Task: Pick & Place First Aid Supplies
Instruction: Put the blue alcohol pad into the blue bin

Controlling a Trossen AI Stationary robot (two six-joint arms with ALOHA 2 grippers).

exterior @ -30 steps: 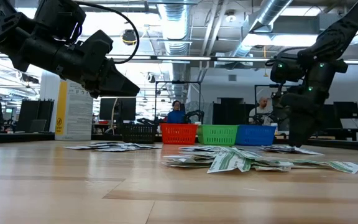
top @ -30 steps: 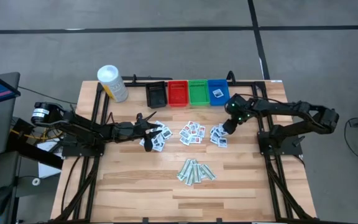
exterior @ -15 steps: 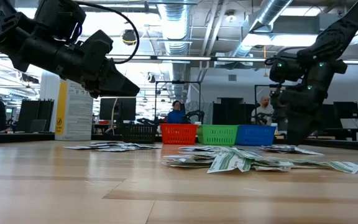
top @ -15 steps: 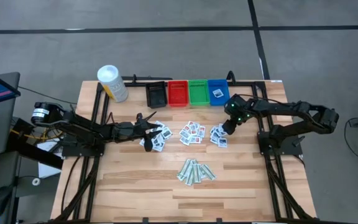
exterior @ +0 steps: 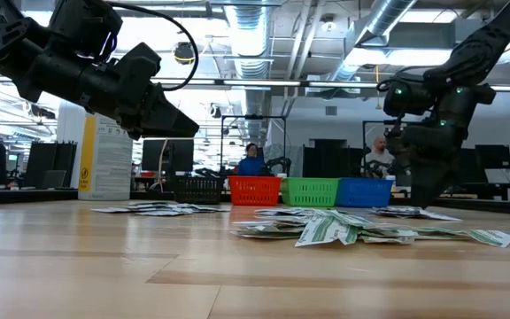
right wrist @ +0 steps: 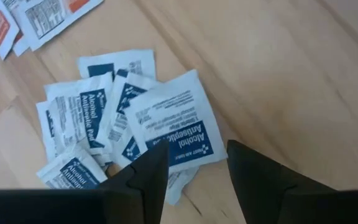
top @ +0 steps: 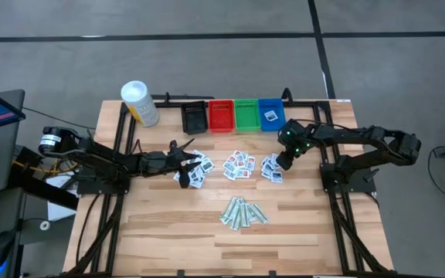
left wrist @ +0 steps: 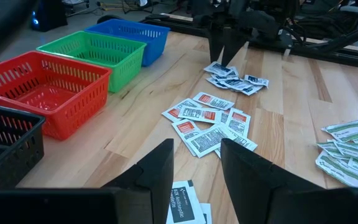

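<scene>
Right tool: fingers apart, shifted slightly sideways over blue-print alcohol packets on worktop, none gripped; pick judged imminent. Left tool: apart, unmoved, above dark-print packets. Blue bin: one packet inside.

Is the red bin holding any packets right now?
No. In the left wrist view the red bin shows only its bare floor.

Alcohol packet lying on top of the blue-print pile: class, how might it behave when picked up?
The top alcohol packet looks flat and paper-thin, so probably light and floppy. It overlaps its neighbours, so pinching may drag them. The right hand hovers open above it.
</scene>
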